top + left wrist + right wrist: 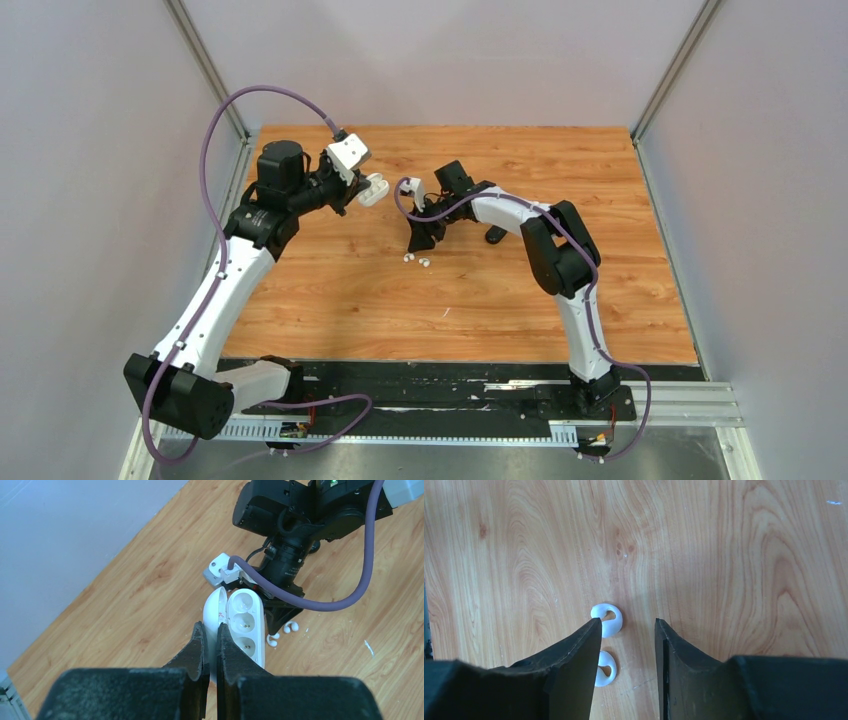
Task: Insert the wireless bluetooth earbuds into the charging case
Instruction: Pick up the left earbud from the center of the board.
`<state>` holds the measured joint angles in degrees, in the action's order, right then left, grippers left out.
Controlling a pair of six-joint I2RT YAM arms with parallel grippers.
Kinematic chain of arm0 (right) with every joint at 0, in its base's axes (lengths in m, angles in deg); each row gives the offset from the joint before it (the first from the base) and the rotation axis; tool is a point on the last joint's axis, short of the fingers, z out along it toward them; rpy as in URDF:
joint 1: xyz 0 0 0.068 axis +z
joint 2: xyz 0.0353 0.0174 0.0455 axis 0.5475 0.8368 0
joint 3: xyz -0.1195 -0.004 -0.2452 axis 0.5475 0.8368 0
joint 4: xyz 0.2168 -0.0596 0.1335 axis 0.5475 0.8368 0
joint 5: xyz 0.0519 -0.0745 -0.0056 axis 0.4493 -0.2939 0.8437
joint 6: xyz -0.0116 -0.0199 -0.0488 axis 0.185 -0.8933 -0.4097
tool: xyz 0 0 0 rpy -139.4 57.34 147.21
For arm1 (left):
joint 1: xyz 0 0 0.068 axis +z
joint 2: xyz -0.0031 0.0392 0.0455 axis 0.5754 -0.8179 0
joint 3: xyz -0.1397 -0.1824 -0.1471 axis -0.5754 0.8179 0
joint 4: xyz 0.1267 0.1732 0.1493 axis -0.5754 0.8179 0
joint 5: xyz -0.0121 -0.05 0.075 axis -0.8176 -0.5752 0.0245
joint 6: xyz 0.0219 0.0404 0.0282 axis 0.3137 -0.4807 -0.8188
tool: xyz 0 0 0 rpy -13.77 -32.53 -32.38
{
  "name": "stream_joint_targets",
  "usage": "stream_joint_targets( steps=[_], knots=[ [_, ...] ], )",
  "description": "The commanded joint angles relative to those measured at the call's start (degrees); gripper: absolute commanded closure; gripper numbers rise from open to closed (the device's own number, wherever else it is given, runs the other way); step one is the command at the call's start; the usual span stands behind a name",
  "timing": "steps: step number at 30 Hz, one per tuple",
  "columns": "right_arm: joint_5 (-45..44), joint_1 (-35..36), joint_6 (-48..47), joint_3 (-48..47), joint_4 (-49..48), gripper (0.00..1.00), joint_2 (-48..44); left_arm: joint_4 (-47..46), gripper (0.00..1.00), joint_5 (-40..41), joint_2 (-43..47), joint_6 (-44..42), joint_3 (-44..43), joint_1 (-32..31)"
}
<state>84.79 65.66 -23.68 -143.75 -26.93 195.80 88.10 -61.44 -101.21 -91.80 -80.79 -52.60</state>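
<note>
Top, left-wrist and right-wrist views of the wood-grain laminate table, its surface smooth and honey-coloured with dark knots. The left tool, two matte black wedge-shaped fingers, is pressed together on the edge of the charging case, a glossy white plastic oval hinged open like a clamshell. The case's domed lid stands to the left in the wrist view, and its flat tray carries rounded recesses, two of them with small metal contacts. The right tool points down at the table with its tapered black fingers spread apart, nothing between them. Two white earbuds, small smooth looped pebbles, lie side by side on the table below it. One sits just beside the tip of the finger at the left of the right-wrist view, and the other is partly hidden behind that finger. In the top view the earbuds lie near the table's middle, apart from the case. A small black rounded object rests on the table beside the right arm.
</note>
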Motion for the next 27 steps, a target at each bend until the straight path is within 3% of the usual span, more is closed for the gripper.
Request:
stream_joint_targets(
  steps=[1,27],
  knots=[
    [1.75,0.31,-2.34,-0.09,0.31,0.57,0.31,-1.56,1.0,-0.32,0.47,-0.22,-0.55,0.16],
    [2.56,0.84,-6.03,1.43,2.42,0.56,0.72,-1.67,1.0,0.18,1.26,-0.05,0.44,0.25]
  ],
)
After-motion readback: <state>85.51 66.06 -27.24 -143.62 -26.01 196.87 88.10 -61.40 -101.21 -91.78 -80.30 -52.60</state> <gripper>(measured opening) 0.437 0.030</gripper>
